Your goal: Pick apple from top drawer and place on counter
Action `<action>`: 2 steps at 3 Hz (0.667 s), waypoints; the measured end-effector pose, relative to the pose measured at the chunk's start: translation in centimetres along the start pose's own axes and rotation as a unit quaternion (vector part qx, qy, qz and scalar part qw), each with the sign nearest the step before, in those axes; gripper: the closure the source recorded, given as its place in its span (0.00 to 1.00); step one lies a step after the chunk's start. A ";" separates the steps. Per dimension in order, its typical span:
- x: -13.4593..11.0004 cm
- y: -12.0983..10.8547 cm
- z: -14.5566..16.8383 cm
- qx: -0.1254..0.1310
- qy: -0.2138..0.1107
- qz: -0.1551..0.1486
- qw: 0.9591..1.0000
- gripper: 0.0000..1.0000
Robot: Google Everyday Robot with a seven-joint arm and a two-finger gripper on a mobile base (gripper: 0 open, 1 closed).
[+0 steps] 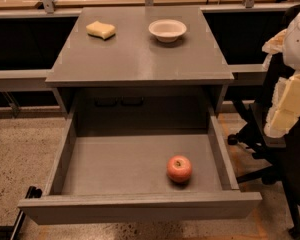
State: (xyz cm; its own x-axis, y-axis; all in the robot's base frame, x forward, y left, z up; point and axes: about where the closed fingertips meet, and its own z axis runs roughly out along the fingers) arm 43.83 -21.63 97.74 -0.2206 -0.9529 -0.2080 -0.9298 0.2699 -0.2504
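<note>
The apple, small and red-pink with a yellowish stem dimple, rests upright on the flat bottom of the top drawer, toward its front right. The drawer is pulled fully open, and its grey front panel is nearest me. The counter is the grey top of the cabinet behind it. My gripper shows as white and cream shapes at the right edge, level with the counter's front. It is well right of and above the apple and touches nothing.
A yellow sponge lies at the counter's back left and a white bowl at its back right. A black office chair base stands right of the drawer. A black wheel-like object sits on the speckled floor at the left.
</note>
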 end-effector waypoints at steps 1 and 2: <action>0.0 0.0 0.0 0.000 0.000 0.000 1.000 0.00; 0.1 0.0 1.4 0.002 -0.018 0.005 1.000 0.00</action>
State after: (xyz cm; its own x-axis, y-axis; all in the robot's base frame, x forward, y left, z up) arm 44.16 -21.52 96.43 -0.2186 -0.9446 -0.2450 -0.9262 0.2798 -0.2525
